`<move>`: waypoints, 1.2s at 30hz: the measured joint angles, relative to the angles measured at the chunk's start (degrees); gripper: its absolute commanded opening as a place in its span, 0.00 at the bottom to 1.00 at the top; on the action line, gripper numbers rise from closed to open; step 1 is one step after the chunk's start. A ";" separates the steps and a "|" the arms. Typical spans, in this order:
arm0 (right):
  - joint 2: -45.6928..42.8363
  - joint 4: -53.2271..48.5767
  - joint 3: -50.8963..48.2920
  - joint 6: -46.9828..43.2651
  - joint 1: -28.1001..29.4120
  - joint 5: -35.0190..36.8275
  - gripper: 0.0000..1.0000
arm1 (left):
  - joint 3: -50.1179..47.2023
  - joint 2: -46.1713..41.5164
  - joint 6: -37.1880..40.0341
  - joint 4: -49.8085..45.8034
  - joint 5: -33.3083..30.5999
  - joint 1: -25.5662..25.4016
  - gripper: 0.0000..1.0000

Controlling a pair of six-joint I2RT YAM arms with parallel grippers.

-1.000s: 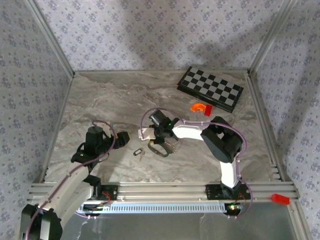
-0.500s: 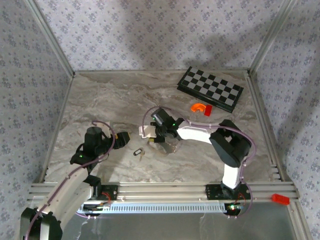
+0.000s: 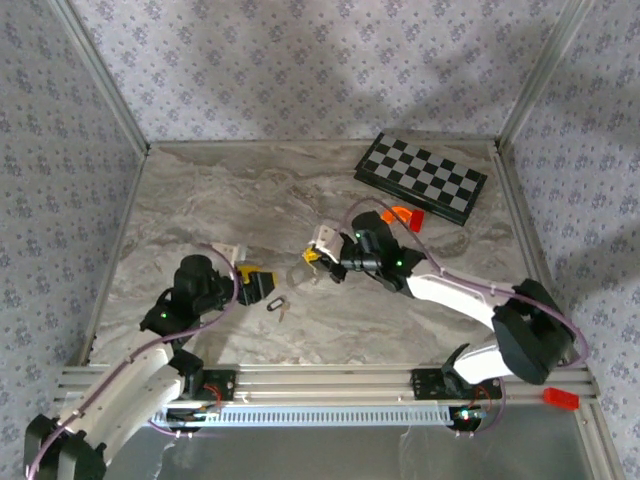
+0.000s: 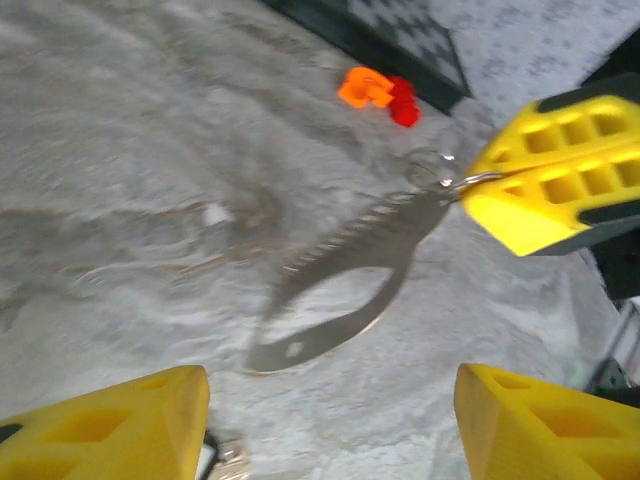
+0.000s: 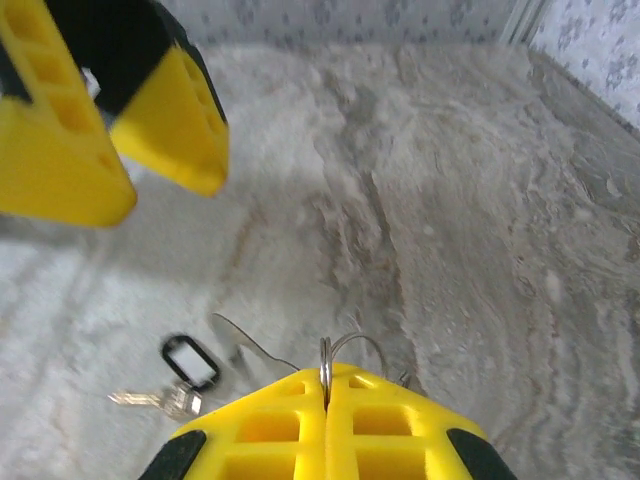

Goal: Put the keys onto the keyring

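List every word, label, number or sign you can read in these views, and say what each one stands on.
None: no text can be read in these views.
The chessboard bears only plain dark and pale squares.
The orange piece, the keys and the keyring show no readable marking; any fine stamping is too small or blurred to tell.

Matt yellow moulded plastic of my right gripper [image 5: 326,385] meets a thin, shiny silvery metal loop keyring [image 5: 325,356] over the matt, grey marble-patterned counter [image 5: 480,200].
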 measured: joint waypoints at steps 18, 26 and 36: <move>-18.67 22.93 -11.89 31.95 -2.23 -13.81 0.00 | 10.38 1.88 8.26 4.70 -4.17 -21.97 0.46; -19.08 29.88 -13.57 38.51 -2.19 -19.78 0.00 | 10.40 0.17 9.60 7.54 -4.46 -24.74 0.46; -19.21 37.09 -14.45 41.48 -2.05 -24.72 0.00 | 10.97 -0.76 12.37 11.17 -1.73 -25.33 0.39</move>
